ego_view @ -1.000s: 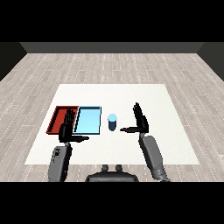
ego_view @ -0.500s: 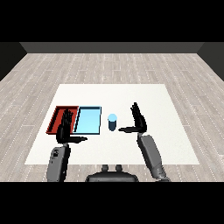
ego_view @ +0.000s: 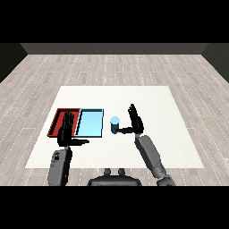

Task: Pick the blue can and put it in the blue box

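— Where's the blue can?
— Upright on the white table, just right of the light blue tray.
— And the right hand?
— Beside it, fingers straight, thumb reaching toward it; contact seems likely, though I can't tell.
— The left hand?
— Open over the red tray, gripping nothing.

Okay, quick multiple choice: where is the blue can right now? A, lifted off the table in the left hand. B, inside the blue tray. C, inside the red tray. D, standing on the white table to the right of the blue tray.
D: the blue can stands upright on the table just right of the blue tray, with the open right hand beside it, thumb reaching toward it.
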You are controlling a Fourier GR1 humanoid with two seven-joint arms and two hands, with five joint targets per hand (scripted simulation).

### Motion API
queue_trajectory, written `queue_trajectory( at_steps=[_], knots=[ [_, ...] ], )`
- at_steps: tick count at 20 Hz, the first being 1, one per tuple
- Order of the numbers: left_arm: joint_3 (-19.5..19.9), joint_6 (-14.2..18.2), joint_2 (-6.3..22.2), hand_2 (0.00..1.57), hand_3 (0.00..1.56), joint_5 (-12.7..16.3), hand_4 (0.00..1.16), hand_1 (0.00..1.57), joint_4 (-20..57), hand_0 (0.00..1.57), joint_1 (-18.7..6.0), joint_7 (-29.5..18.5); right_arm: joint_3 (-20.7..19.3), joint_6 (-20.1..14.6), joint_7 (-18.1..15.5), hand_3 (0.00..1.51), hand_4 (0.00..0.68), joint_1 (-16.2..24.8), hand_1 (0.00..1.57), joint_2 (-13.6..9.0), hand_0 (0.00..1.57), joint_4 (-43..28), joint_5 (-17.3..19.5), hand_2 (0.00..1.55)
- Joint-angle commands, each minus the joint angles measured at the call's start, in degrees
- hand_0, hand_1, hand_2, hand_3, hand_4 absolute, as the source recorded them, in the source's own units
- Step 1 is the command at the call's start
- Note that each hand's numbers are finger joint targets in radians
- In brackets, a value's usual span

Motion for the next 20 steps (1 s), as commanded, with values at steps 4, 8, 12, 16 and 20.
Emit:
queue_trajectory(
  at_steps=[4, 8, 12, 16, 20],
  knots=[
    [2.7, -1.2, 1.7, 0.0, 0.0, 3.1, 0.0, 0.0, -4.5, 0.0, 2.6, 2.3, 5.3, -4.2, -6.4, 0.0, 0.0, -6.2, 0.0, 0.0, 0.0, 11.4, -10.1, 0.0],
    [2.4, -3.0, 1.8, 0.0, 0.0, 2.7, 0.0, 0.0, -1.7, 0.0, 2.6, 0.1, 7.4, -4.8, -8.2, 0.0, 0.0, -1.9, 0.0, 0.0, 0.0, 8.3, -11.3, 0.0],
    [1.1, -1.7, -0.1, 0.0, 0.0, 1.1, 0.0, 0.0, 0.6, 0.0, 1.9, -2.0, 8.8, -5.3, -10.8, 0.0, 0.0, -3.8, 0.0, 0.0, 0.0, 12.3, -15.3, 0.0],
    [1.6, -1.2, 1.3, 0.0, 0.0, 1.4, 0.0, 0.0, -2.3, 0.0, 0.5, 2.8, 6.1, 0.5, -15.4, 0.0, 0.0, -4.3, 0.0, 0.0, 0.0, 21.2, -15.4, 0.0],
    [4.3, -3.8, 3.1, 0.0, 0.0, 3.7, 0.0, 0.0, -0.5, 0.0, 0.5, 0.1, 10.3, -0.8, -19.7, 0.0, 0.0, -9.3, 0.0, 0.0, 0.0, 27.3, -23.0, 0.0]
  ],
)
